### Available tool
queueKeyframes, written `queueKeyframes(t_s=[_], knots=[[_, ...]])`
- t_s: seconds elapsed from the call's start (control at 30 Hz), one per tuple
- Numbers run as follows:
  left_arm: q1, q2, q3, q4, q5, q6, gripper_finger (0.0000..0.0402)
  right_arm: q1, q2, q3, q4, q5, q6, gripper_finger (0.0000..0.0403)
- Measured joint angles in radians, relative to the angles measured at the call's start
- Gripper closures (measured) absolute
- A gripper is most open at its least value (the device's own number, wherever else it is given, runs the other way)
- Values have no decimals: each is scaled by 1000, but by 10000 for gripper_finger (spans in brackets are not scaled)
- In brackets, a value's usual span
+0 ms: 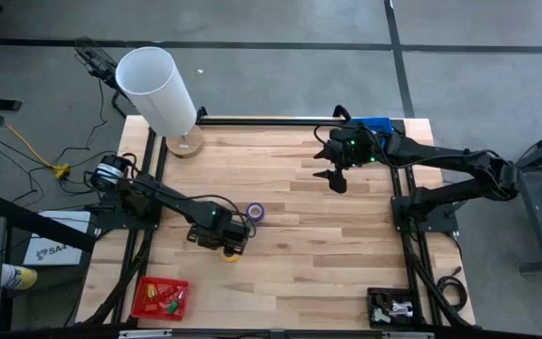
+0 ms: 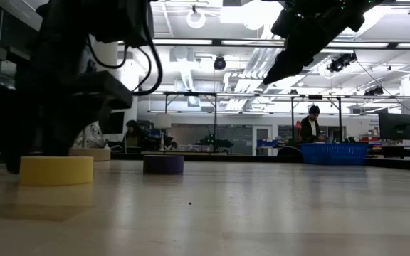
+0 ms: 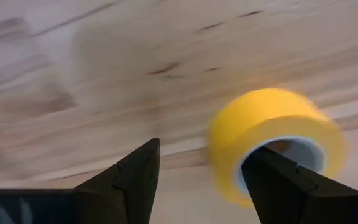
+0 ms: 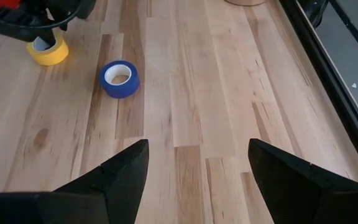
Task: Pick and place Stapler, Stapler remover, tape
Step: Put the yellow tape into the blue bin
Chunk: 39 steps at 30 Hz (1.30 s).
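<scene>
A yellow tape roll lies flat on the wooden table near its left side. My left gripper is low over the yellow roll, open, and one finger stands in front of the roll's open centre. A blue tape roll lies flat just to the right of it, also in the right wrist view. My right gripper hangs open above the table's far right part, touching nothing. The pink and purple rolls are out of view, and I cannot make out a stapler or a stapler remover. My left gripper comes at the yellow roll almost straight down from above. One finger is at the roll's open centre and the other stands apart on the bare table. The roll lies flat on the table. I cannot tell whether the finger touches it.
A red bin with small items sits at the near left corner, and a black tray at the near right. A blue basket stands at the far right edge and a white cylinder on a round base at the far left. Bare wood lies between the arms.
</scene>
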Motion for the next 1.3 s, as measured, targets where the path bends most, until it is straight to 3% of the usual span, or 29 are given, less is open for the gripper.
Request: queueKeyframes(t_s=[0.27,0.8,1.03,1.3], knots=[[0,15,0,-14,32,42,205,0,0,0,-8,-1,7,137],[0,14,2,24,47,71,366,0,0,0,-15,-1,3,137],[0,10,87,-28,-98,120,365,0,0,0,-14,-1,0,137],[30,10,259,-144,-408,239,357,0,0,0,-11,-1,0,137]])
